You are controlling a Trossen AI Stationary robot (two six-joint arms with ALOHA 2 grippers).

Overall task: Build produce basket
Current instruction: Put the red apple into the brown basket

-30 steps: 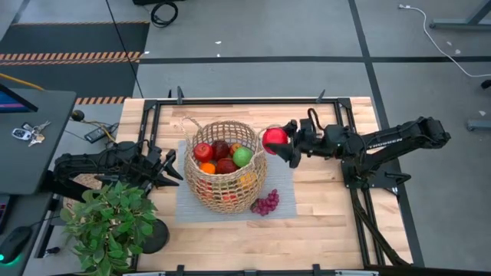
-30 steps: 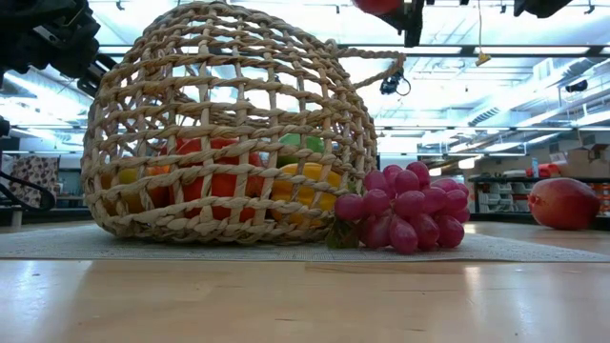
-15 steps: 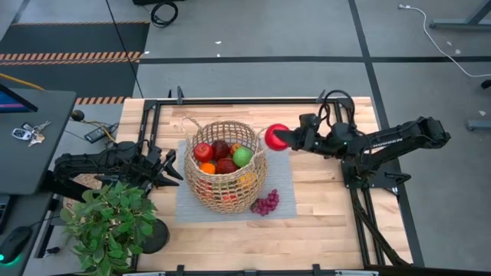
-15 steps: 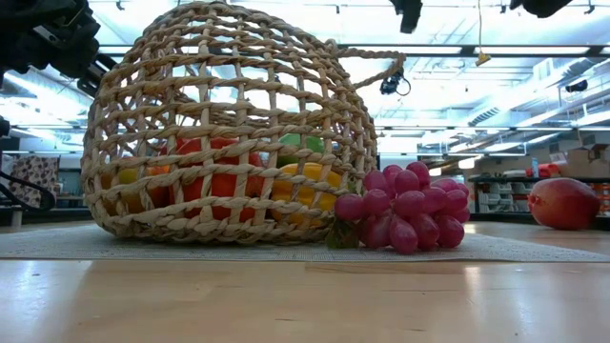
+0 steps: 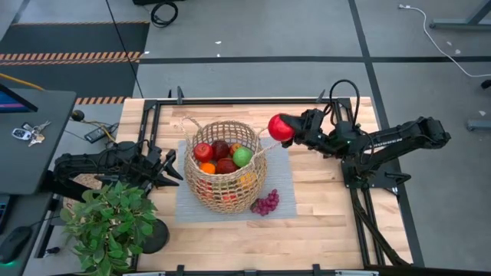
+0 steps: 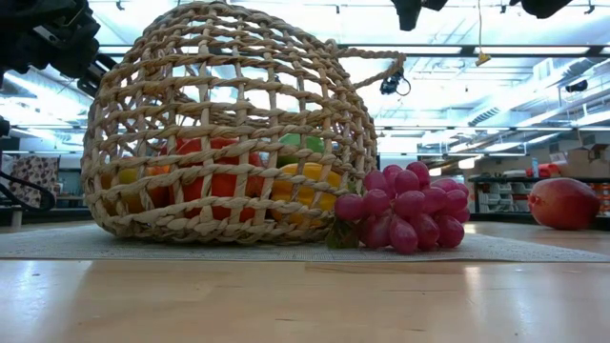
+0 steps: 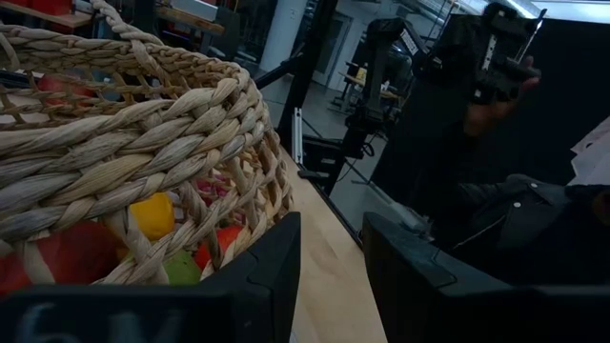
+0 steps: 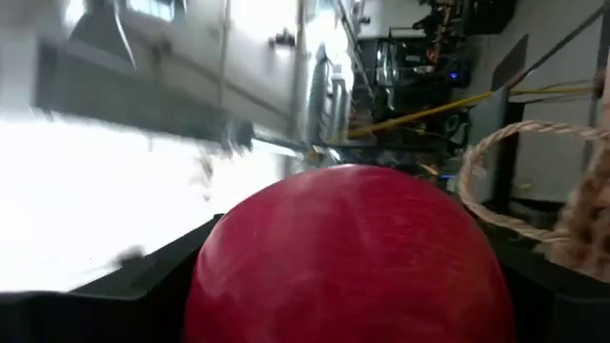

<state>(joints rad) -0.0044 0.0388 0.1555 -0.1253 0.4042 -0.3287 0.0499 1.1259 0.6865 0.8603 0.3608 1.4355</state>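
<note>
The tan wicker basket (image 5: 225, 167) stands on a grey mat (image 5: 284, 180), holding red apples, an orange, a green pear and a yellow pepper (image 6: 305, 181). Purple grapes (image 5: 265, 203) lie on the mat against the basket's near right foot (image 6: 405, 208). My right gripper (image 5: 287, 129) is shut on a red apple (image 5: 279, 127), in the air just right of the basket's rim and above its loop handle (image 8: 496, 162). At the basket's left wall my left gripper (image 7: 332, 243) stands open, nothing between its fingers; I cannot tell if it touches the weave. My right gripper pinches the red apple by two opposite sides (image 8: 229, 267), one finger (image 8: 157, 276) on each side. It comes from the table's right, slanting a little upward. The apple is lifted clear, well above the mat.
A potted green plant (image 5: 107, 222) stands at the table's near left corner beside my left arm. A red-and-yellow fruit (image 6: 564, 203) lies on the table at the right of the low view. Black frame rails (image 5: 245, 100) run along the table's edges. Bare wood lies near the front edge.
My right gripper has rolled its wrist and risen a little with the red apple, drifting toward the far edge; the apple has left the top of the low view. It stays shut on the apple.
</note>
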